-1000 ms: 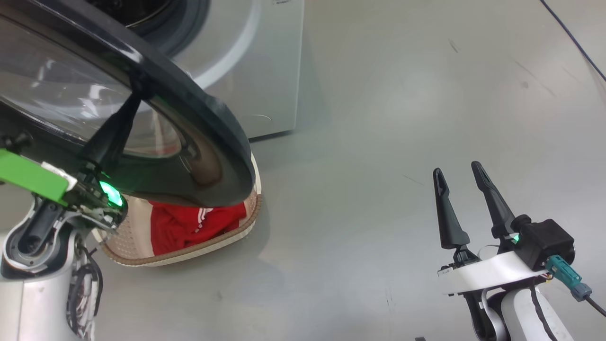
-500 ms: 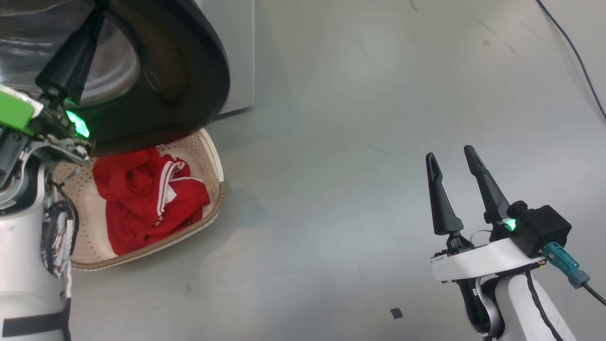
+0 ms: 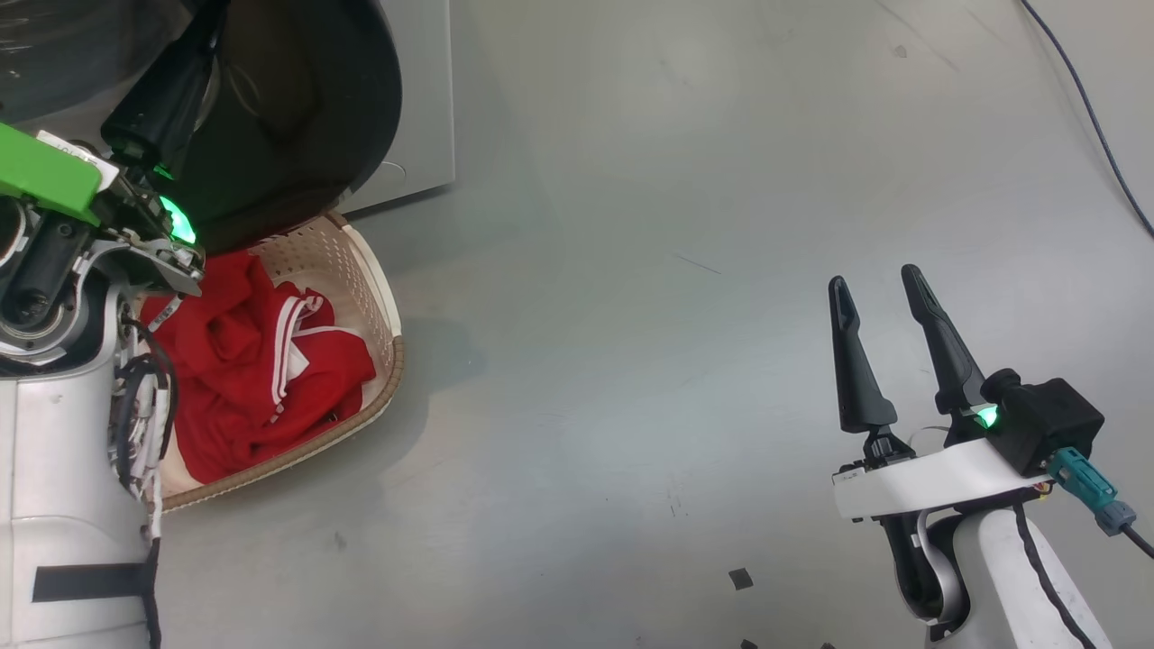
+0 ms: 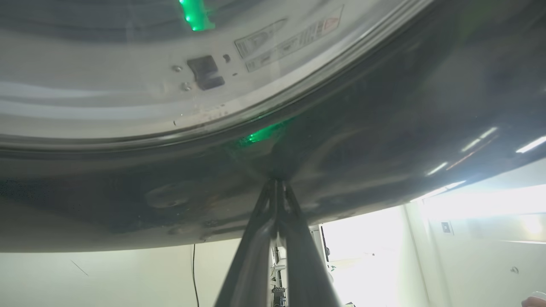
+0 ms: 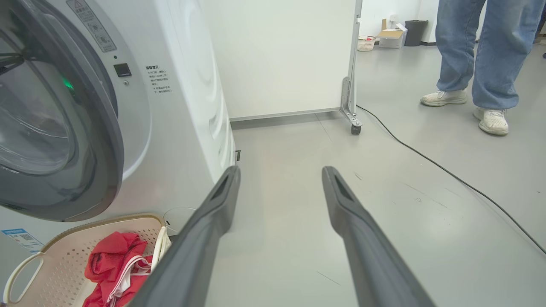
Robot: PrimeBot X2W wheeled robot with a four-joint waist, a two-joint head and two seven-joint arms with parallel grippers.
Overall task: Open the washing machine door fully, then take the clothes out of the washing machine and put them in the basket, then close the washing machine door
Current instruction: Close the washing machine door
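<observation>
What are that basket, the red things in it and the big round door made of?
The basket looks like matte cream plastic: moulded holes, brown woven-look rim. The clothes seem soft fabric, crumpled in folds, with white stripes. The washing machine door has a glossy dark rim, probably plastic, mirroring lights, around a clear window, likely glass.

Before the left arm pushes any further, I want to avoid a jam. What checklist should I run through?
1. Laundry placed: ok, the clothes lie inside the basket.
2. Pushing contact: ok, the left gripper is shut, tips against the black rim of the washing machine door.
3. Door shut: not ok, in the right wrist view it stands off the washing machine front.
4. Door gap free of fabric: cannot tell, it is hidden.
5. Right gripper clear: ok, open above the floor, away from the door.
6. Bystander: ok, the person stands well back.
</observation>
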